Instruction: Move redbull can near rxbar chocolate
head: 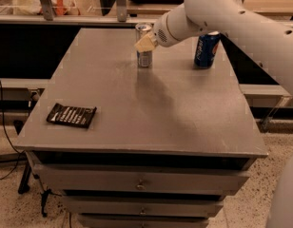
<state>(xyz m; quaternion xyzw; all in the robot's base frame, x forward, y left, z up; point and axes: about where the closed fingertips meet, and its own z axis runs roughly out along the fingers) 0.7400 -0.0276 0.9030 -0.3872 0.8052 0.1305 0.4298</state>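
Observation:
The redbull can [144,56], slim and silver with blue patches, stands upright at the far middle of the grey table [184,113]. My gripper [144,43] is right at the can's upper part, its cream fingers [142,45] in front of the can. The rxbar chocolate [72,115], a flat black wrapper with white lettering, lies near the table's front left corner, far from the can.
A blue Pepsi can [206,49] stands at the far right of the table, partly behind my white arm [222,18]. Drawers [141,184] sit under the tabletop. Shelves and clutter run behind the table.

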